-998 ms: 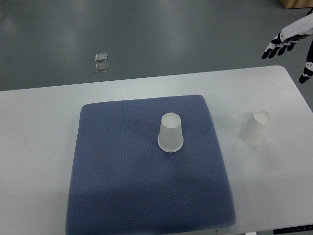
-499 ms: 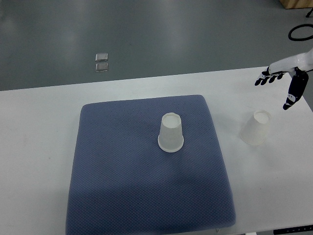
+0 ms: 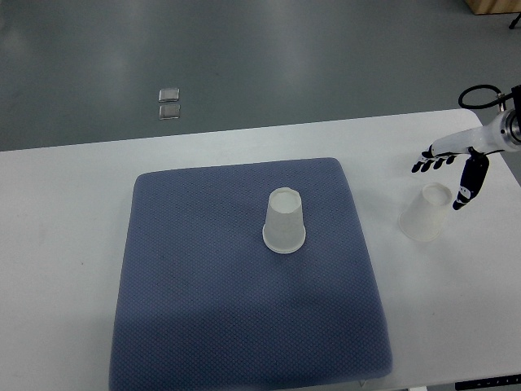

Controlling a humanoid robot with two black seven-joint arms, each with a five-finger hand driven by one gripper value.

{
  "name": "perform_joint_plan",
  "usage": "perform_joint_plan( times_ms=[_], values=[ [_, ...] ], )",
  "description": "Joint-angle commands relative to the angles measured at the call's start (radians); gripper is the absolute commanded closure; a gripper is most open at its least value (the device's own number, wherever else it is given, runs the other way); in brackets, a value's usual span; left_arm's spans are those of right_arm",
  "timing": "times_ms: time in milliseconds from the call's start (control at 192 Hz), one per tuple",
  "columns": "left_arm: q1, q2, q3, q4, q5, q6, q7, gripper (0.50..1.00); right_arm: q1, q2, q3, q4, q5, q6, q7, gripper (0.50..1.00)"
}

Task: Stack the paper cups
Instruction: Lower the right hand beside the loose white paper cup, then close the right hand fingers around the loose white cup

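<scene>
**Right hand hovering open above the cup on the bare counter**

The right hand (image 3: 453,165) is reaching in from the right edge of the top view, its fingers (image 3: 426,162) spreading out to the left and its thumb pointing down toward the counter (image 3: 65,244). It is grasping nothing; the fingers are lying released and apart. The hand is sitting just above and slightly right of an upside-down paper cup (image 3: 425,213), which is standing on the bare white counter to the right of the blue mat (image 3: 203,309). Whether the thumb tip is touching that cup's side is not clear from this angle.

A second paper cup (image 3: 284,221) is standing upside down near the middle of the mat, toward its far half, well apart from the first cup and from the hand. The two cups are sitting separately, not yet stacked.

Beyond the counter, two small clear squares (image 3: 169,103) are lying on the grey floor (image 3: 326,57).
</scene>
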Motion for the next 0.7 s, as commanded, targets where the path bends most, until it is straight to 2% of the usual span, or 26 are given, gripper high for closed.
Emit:
perform_joint_plan(
  times_ms=[0, 364, 697],
  values=[
    [0.0, 0.0, 0.0, 0.0, 0.0, 0.0, 0.0, 0.5, -0.028, 0.002, 0.004, -0.007, -0.001, -0.021, 0.001, 0.576],
    [0.008, 0.0, 0.0, -0.002, 0.001, -0.006, 0.0, 0.5, -0.139, 0.013, 0.005, -0.117, -0.001, -0.06, 0.001, 0.583],
    [0.012, 0.0, 0.0, -0.002, 0.001, -0.006, 0.0, 0.5, -0.176, 0.07, 0.01, -0.137, 0.026, -0.088, -0.001, 0.591]
  ],
)
